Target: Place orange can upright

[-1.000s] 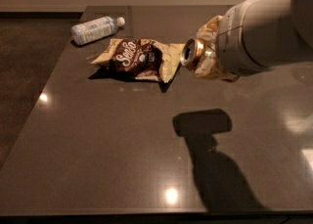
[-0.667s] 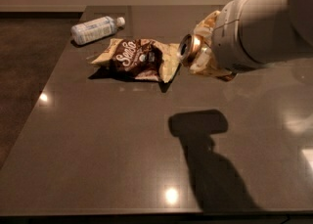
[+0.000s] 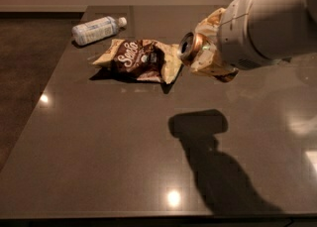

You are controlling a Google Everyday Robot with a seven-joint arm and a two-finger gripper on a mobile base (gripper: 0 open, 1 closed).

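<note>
The orange can (image 3: 191,47) is held in the air above the dark table (image 3: 114,151), lying on its side with its silver end facing left. My gripper (image 3: 210,55) is shut on the can, and its pale fingers (image 3: 212,21) wrap round the can's body, which is mostly hidden. The thick white arm (image 3: 267,23) reaches in from the upper right. The can hangs just right of a brown chip bag. The arm's shadow (image 3: 200,124) falls on the table below.
A brown and cream chip bag (image 3: 141,60) lies flat left of the can. A clear plastic water bottle (image 3: 96,29) with a white label lies on its side at the back left. The table's left edge borders dark floor (image 3: 25,72).
The gripper with the can has moved slightly left and up; its shadow on the table has shifted left with it. The bag and the bottle have not moved.
</note>
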